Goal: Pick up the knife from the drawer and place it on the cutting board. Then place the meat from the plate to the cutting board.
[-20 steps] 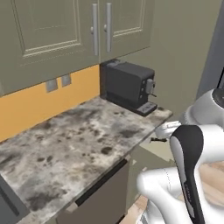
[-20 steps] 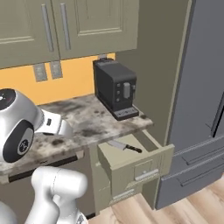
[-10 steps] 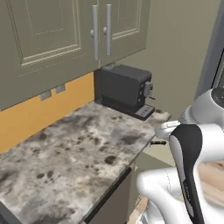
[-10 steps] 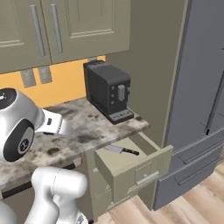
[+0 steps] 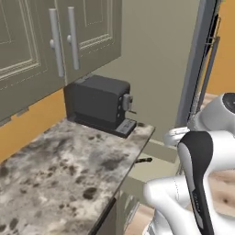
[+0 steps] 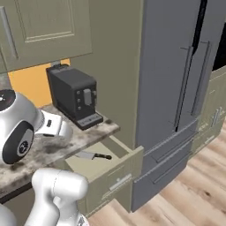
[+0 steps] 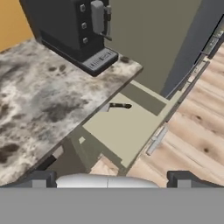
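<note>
Hovering high up, short of the open drawer (image 7: pixel 127 127), the claw (image 7: pixel 107 179) has its two fingertips spread wide and holds nothing. Ahead of it the knife (image 7: pixel 117 105) lies flat at the drawer's back, black handle out, blade partly tucked under the edge of the mottled stone surface (image 7: pixel 43 87). Likely faults: a descent fouling that overhang or the coffee machine (image 7: pixel 70 26) near it, or the pads skidding off the thin blade. Cutting board, meat and plate cannot be located.
</note>
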Controlling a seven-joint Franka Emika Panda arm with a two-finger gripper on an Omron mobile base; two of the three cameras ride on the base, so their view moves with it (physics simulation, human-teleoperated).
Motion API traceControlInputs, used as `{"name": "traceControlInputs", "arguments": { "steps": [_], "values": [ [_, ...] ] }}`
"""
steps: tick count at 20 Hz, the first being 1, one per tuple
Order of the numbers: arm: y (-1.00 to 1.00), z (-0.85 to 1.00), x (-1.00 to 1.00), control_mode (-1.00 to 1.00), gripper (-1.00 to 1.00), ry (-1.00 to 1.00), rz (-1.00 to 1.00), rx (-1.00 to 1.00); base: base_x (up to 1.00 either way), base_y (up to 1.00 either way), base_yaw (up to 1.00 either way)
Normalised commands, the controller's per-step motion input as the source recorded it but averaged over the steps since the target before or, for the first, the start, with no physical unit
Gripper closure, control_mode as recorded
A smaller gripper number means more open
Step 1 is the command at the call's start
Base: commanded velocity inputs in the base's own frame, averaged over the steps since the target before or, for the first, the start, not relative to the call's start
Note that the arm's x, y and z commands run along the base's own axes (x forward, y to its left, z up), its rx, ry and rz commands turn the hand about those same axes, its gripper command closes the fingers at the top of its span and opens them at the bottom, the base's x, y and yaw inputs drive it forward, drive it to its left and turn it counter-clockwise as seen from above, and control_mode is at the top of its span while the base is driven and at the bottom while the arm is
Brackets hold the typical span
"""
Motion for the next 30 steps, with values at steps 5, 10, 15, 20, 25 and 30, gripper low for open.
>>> {"name": "traceControlInputs", "arguments": {
  "steps": [5, 10, 15, 20, 25, 30],
  "values": [
    [0.00, 0.00, 0.00, 1.00, -1.00, 0.00, 0.00, 0.00, 0.16, -0.44, -0.40],
    [0.00, 0.00, 0.00, 1.00, -1.00, 0.00, 0.00, 0.00, 0.01, 0.34, -0.27],
    [0.00, 0.00, 0.00, 1.00, -1.00, 0.00, 0.00, 0.00, 0.03, -0.05, -0.10],
    [0.00, 0.00, 0.00, 1.00, -1.00, 0.00, 0.00, 0.00, -0.37, -0.04, -0.13],
    [0.00, 0.00, 0.00, 1.00, -1.00, 0.00, 0.00, 0.00, -0.38, 0.00, -0.10],
    [0.00, 0.00, 0.00, 1.00, -1.00, 0.00, 0.00, 0.00, 0.00, -0.39, -0.14]
  ]
}}
